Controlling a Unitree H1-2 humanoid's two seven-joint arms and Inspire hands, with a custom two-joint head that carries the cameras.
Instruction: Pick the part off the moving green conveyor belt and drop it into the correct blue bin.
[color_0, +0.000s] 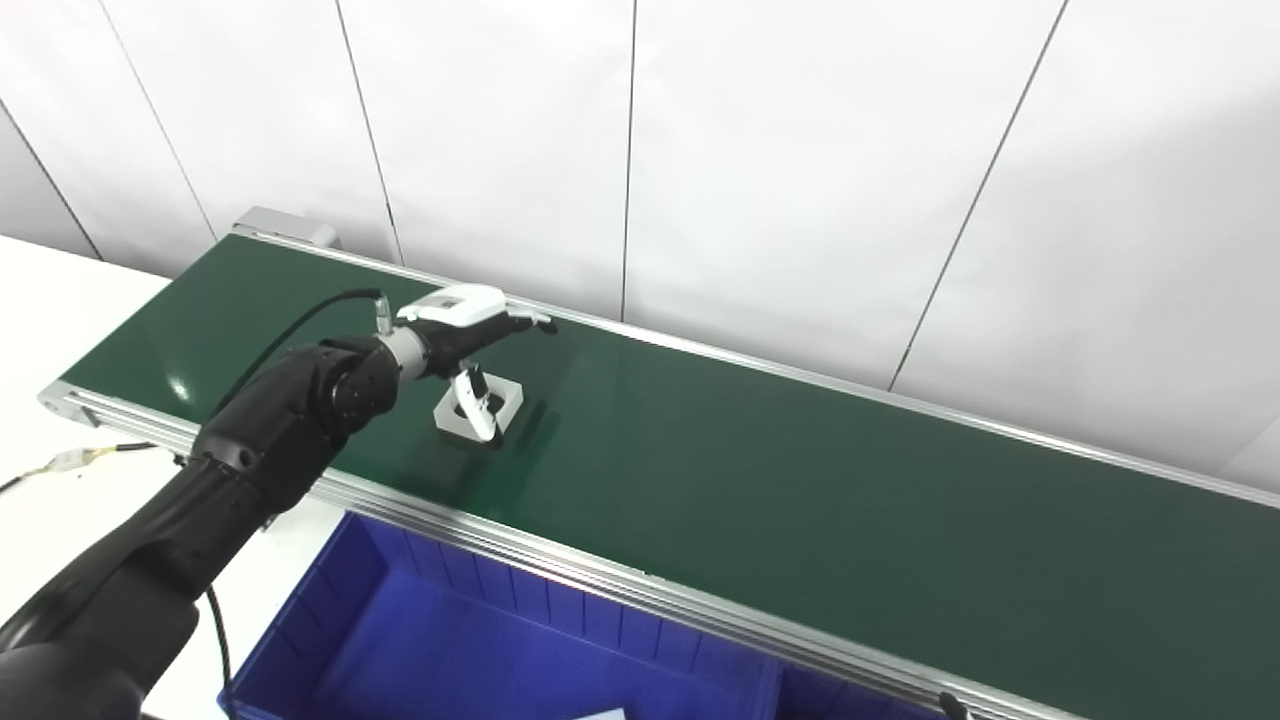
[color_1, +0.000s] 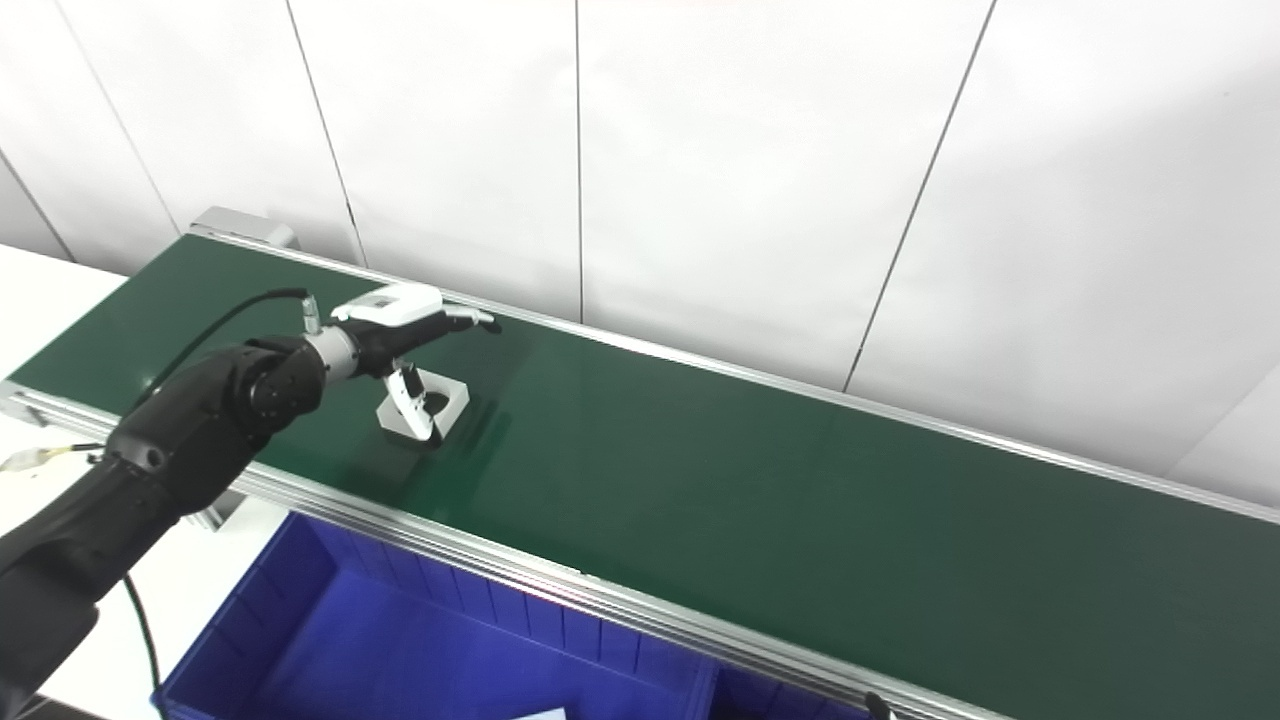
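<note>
Your left hand (color_0: 470, 345) is out over the green conveyor belt (color_0: 760, 470), right above the part (color_0: 480, 408), a flat white square frame with a round hole lying on the belt near its left end. The long fingers (color_0: 525, 322) reach straight out past the part toward the wall, while the thumb (color_0: 478, 402) hangs down over the frame, its tip past the hole, at the near outer edge. So the hand is spread, not clamped; you cannot tell whether the thumb touches the part yet. That pose reads as a pinch setup: thumb and fingers open on either side of the frame, to close on it from outside, which suits a thin piece lying flat.

The blue bin (color_0: 330, 600) sits just below the belt's near rail, close to the part, likely so the carry is short. A divider further right suggests a second compartment; which one is correct, you cannot judge here. A pale scrap shows at the bin's bottom edge.

Your right hand is out of view but for a fingertip at the bottom edge. No readable writing or brand shows anywhere.
</note>
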